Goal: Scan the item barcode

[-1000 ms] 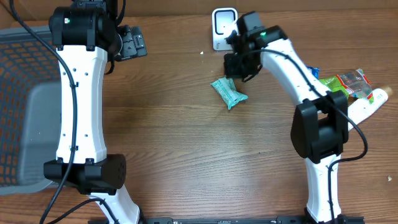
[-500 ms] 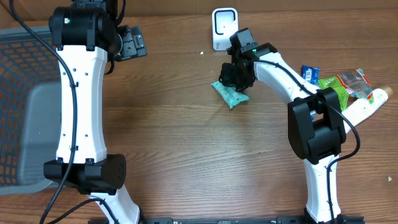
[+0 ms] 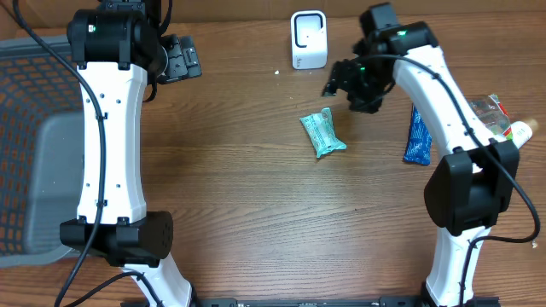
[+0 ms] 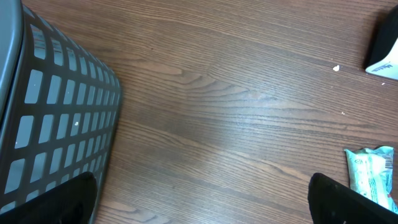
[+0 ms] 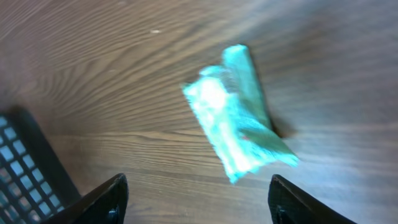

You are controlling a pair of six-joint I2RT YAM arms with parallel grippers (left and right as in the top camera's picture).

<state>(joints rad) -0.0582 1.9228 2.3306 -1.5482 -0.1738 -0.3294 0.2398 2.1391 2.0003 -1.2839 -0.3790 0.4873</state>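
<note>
The packet (image 3: 322,135) lies loose on the table (image 3: 256,196), near the scanner (image 3: 308,38) and ahead of the right gripper (image 5: 198,199), clear of its fingertips. That gripper's jaws stand wide and empty. The left gripper (image 4: 205,199) is wide too, beside the basket (image 4: 56,124).

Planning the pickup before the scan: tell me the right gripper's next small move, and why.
Probably lower the right gripper straight down onto the teal packet and close on it. The gripper is open and holds nothing, the packet lies loose on the table roughly centred between its fingers in the wrist view, and it sits apart from the white scanner, so it likely must be picked up first.
</note>
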